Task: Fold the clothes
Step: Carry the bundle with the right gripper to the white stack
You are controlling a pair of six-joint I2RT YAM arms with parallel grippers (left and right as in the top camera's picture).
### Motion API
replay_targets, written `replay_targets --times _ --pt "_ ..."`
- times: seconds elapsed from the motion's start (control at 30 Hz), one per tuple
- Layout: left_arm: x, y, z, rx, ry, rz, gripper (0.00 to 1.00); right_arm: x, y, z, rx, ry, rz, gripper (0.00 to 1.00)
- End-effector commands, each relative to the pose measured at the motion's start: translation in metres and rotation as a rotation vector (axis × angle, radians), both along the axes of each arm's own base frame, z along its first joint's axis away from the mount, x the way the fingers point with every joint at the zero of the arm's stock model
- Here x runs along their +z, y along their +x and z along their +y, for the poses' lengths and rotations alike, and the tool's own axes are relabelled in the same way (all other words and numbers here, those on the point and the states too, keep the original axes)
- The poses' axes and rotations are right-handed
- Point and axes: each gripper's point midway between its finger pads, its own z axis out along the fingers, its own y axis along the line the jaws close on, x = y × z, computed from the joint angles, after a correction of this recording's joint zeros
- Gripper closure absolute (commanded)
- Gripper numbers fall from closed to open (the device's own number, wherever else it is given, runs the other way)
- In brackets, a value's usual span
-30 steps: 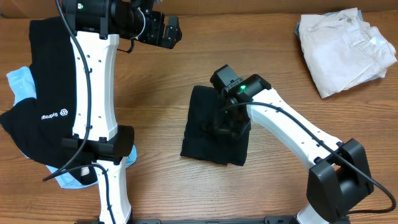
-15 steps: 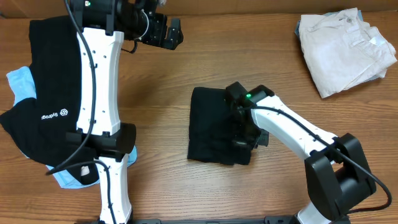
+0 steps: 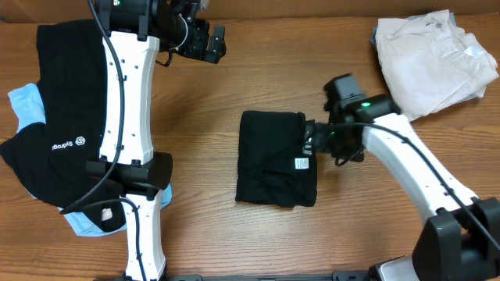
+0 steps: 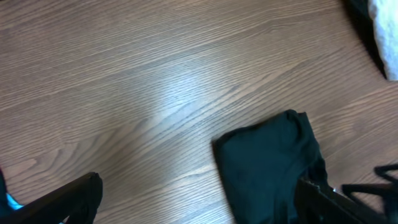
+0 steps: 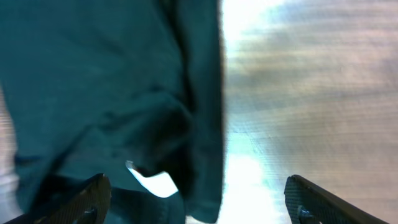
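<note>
On the table (image 3: 312, 70) lies a folded black T-shirt (image 3: 273, 168); left gripper (image 3: 212, 43) and right gripper (image 3: 312, 143) have jaws open.

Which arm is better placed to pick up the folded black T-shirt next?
Right, most likely. The right gripper is open beside the folded black T-shirt, at its tagged edge. The left gripper is far away, above bare table near the back.
</note>
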Motion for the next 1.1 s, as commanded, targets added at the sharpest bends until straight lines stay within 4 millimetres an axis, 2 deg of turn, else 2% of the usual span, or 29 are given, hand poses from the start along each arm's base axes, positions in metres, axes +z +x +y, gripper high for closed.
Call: replay_targets --times 0.0,0.13,0.23,0.3,0.43,0.5,0.6,0.67,0.7,0.73,0.77,0.83,0.87,0.97,1.07 --pt "-0.007 0.003 -0.001 0.004 0.018 0.008 0.00 -0.002 0.000 0.016 0.149 0.157 -0.012 0.07" --pt "-0.006 0.005 -0.001 0.004 0.017 0.001 0.00 -0.030 -0.005 0.028 0.193 0.250 0.028 0.07" --pt "-0.006 0.005 0.000 0.004 0.017 0.001 0.00 -0.061 -0.012 0.027 0.185 0.250 0.077 0.07" --pt "-0.006 0.005 0.000 0.004 0.017 0.002 0.00 -0.074 -0.015 0.029 0.181 0.263 0.096 0.07" --pt "-0.007 0.005 -0.001 0.004 0.017 0.002 0.00 -0.089 -0.019 0.035 0.184 0.310 0.106 0.11" --pt "-0.007 0.005 -0.001 0.004 0.017 0.001 0.00 -0.093 -0.019 0.043 0.191 0.366 0.100 0.16" --pt "-0.007 0.005 -0.001 0.004 0.017 0.001 0.00 -0.094 -0.020 0.060 0.201 0.463 0.096 0.22" --pt "-0.007 0.005 -0.001 0.005 0.017 0.001 0.00 -0.091 -0.021 0.069 0.204 0.514 0.098 0.32" --pt "-0.007 0.005 -0.001 0.005 0.017 0.001 0.00 -0.084 -0.021 0.079 0.219 0.573 0.093 0.47" --pt "-0.007 0.005 -0.001 0.005 0.017 0.001 0.00 -0.080 -0.020 0.083 0.214 0.599 0.090 0.57" --pt "-0.006 0.005 -0.001 0.005 0.017 0.001 0.00 -0.077 -0.018 0.086 0.219 0.620 0.080 0.72" --pt "-0.007 0.005 -0.001 0.006 0.016 0.002 0.00 -0.071 -0.012 0.090 0.225 0.664 0.054 0.91" --pt "-0.007 0.005 -0.001 0.007 0.015 0.003 0.00 -0.068 -0.007 0.091 0.212 0.679 0.045 0.96" --pt "-0.007 0.005 -0.001 0.007 0.015 0.003 0.00 -0.051 0.009 0.096 0.213 0.760 -0.009 0.96" --pt "-0.007 0.005 -0.001 0.007 0.015 0.003 0.00 -0.023 0.030 0.099 0.208 0.834 -0.062 0.96"
